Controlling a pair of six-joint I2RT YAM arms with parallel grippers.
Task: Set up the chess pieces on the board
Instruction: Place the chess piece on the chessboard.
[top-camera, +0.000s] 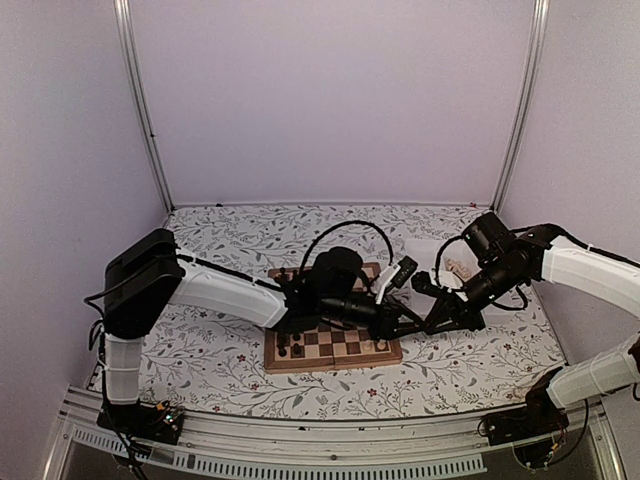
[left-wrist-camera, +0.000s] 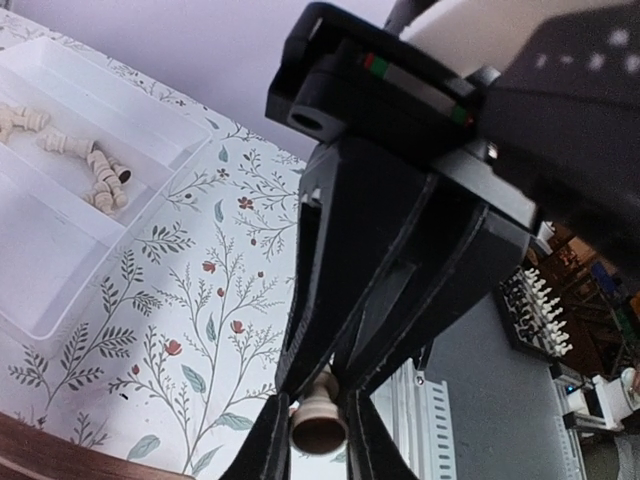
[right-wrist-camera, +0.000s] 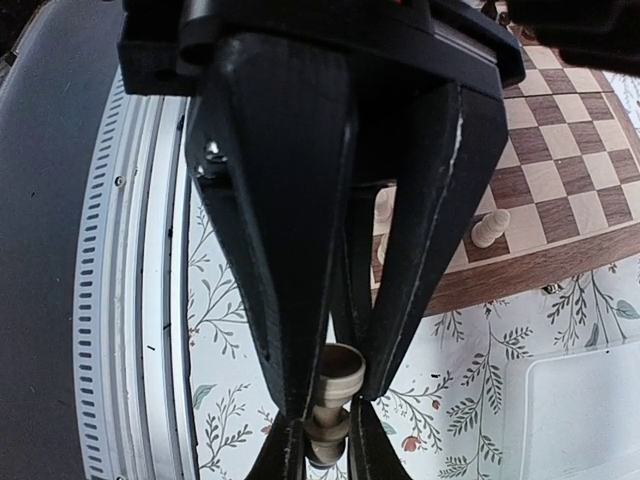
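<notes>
A pale chess piece (left-wrist-camera: 320, 428) hangs in the air just off the board's right edge, with both grippers on it. My right gripper (right-wrist-camera: 325, 415) is shut on its neck and head. My left gripper (left-wrist-camera: 315, 402) has its fingers pressed against both sides of the round base (right-wrist-camera: 343, 368). In the top view the left gripper (top-camera: 412, 322) and the right gripper (top-camera: 433, 322) meet tip to tip. The board (top-camera: 330, 362) lies under the left arm. A pale pawn (right-wrist-camera: 490, 228) stands on it near the rim, and dark pieces (top-camera: 288, 345) stand on its left side.
A white ridged tray (left-wrist-camera: 40, 260) with several pale pieces (left-wrist-camera: 95, 175) lying in it sits on the floral cloth at the right, behind the right arm (top-camera: 462, 268). A slotted metal rail (right-wrist-camera: 130, 300) runs along the table's near edge.
</notes>
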